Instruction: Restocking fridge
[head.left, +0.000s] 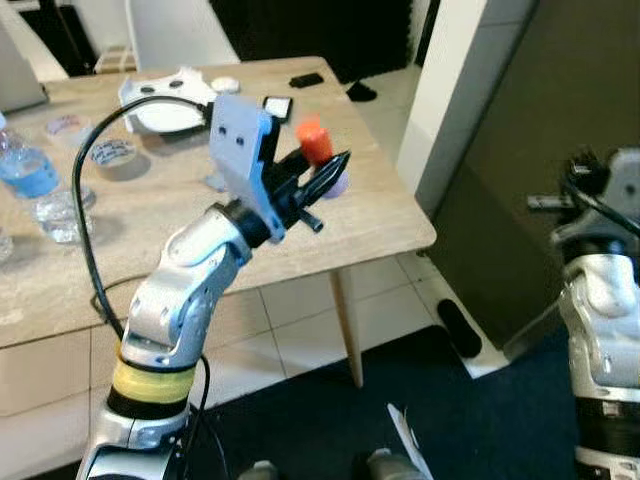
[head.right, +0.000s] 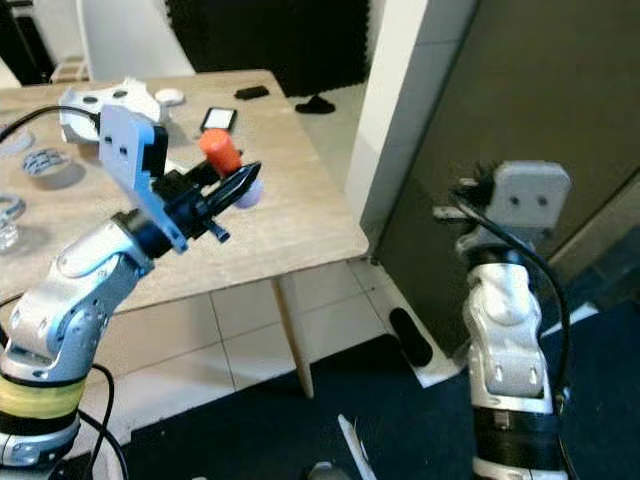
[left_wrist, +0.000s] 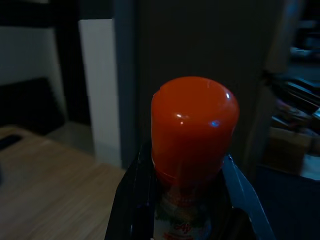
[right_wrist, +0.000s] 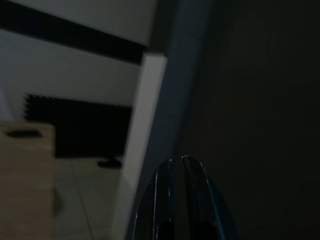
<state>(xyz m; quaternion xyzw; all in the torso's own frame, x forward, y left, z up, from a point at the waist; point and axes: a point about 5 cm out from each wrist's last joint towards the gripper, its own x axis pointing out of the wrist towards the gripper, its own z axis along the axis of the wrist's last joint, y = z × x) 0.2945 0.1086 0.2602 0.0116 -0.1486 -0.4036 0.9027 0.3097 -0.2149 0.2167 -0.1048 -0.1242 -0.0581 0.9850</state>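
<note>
A small bottle with a big orange-red cap and a printed label is clamped between the black fingers of my left gripper, which is shut on it and held up over the near right corner of the wooden table. The cap stands upright between the two fingers. My right arm is raised at the right, close to the dark fridge door. Its gripper shows two black fingers nearly shut, with a narrow gap between them, pointing at that dark surface.
On the table lie a white mask-like object, a phone, a black remote, a tape roll, a glass and a blue-labelled water bottle. A white pillar stands beside the fridge. Tiled floor and a dark mat lie below.
</note>
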